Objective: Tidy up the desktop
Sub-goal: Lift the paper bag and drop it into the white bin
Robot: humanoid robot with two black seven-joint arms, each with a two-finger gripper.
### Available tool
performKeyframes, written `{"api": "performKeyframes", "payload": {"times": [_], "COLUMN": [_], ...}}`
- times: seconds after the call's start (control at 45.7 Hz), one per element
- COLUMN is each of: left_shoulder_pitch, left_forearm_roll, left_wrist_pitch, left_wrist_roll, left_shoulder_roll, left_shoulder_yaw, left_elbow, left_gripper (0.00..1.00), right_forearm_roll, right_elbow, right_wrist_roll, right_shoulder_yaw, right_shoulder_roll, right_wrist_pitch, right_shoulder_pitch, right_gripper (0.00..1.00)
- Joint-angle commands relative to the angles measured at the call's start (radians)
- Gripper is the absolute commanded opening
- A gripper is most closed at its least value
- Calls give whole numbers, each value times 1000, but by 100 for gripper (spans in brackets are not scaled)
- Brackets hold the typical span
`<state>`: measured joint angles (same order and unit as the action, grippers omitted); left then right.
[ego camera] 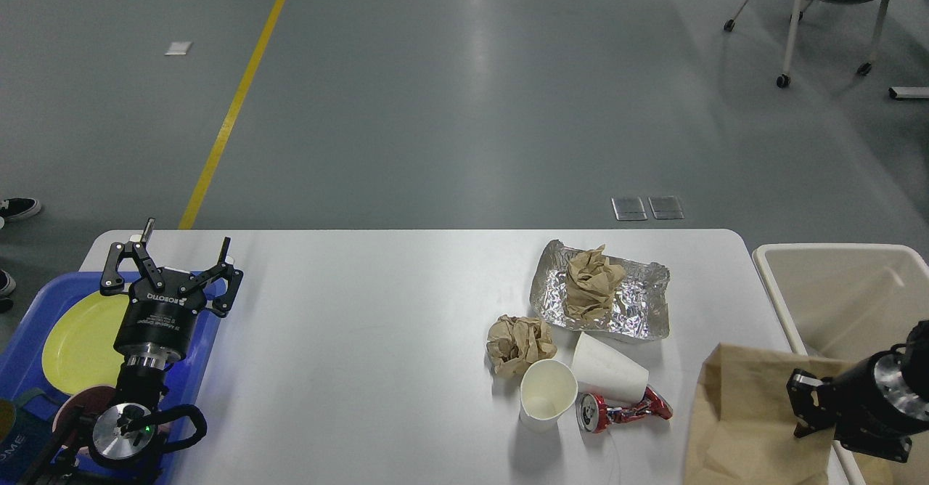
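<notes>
Lower right: right gripper (802, 405) over paper bag (755, 420), fingers hidden, state untellable; left gripper (185, 260) spread, empty, over tray (196, 347). Risk: cups (548, 390) tipping, can (624, 411) rolling off desktop (363, 325) if nudged.

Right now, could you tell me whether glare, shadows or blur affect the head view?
Head view: sharp overall, with no evident blur; overhead lights leave pale streaks of glare on the grey floor; the foil tray glints; the upright paper cup casts a soft shadow toward the camera on the desktop; the right gripper is dark, its fingers indistinct.
</notes>
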<state>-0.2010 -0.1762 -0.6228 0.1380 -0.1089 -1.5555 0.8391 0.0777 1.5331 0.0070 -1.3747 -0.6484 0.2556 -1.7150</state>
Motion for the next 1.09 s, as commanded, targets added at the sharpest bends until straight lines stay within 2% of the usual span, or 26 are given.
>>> {"api": "performKeyframes", "payload": {"times": [0.0, 0.153, 0.307, 0.416, 0.504, 0.657, 0.788, 0.941, 1.073], "left_shoulder_pitch": [-2, 0, 0, 0, -2, 0, -2, 0, 0], "left_forearm_roll": [0, 1, 0, 0, 0, 0, 0, 0, 0], "left_wrist_pitch": [0, 0, 0, 0, 0, 0, 0, 0, 0], "left_wrist_roll": [0, 0, 0, 0, 0, 0, 0, 0, 0], "left_shoulder_roll": [0, 0, 0, 0, 0, 0, 0, 0, 0], "left_shoulder_yaw": [0, 0, 0, 0, 0, 0, 0, 0, 0], "left_elbow": [0, 0, 0, 0, 0, 0, 0, 0, 0], "left_gripper": [96, 96, 96, 96, 96, 96, 96, 96, 96], "right_forearm_roll": [-3, -10, -24, -53, -58, -58, -59, -67, -65], "right_elbow": [53, 102, 188, 211, 206, 185, 101, -97, -370], "right_wrist_roll": [1, -1, -5, -13, -13, -13, -13, -12, -10], "right_shoulder_yaw": [-93, -197, -282, -284, -279, -290, -300, -282, -198], "right_shoulder_roll": [1, 32, 116, 142, 139, 125, 53, -39, -109], "right_wrist_pitch": [94, 215, 257, 324, 327, 272, 206, 160, 155], "right_shoulder_pitch": [-208, -438, -664, -762, -772, -750, -669, -465, -195], "right_gripper": [0, 0, 0, 0, 0, 0, 0, 0, 0]}}
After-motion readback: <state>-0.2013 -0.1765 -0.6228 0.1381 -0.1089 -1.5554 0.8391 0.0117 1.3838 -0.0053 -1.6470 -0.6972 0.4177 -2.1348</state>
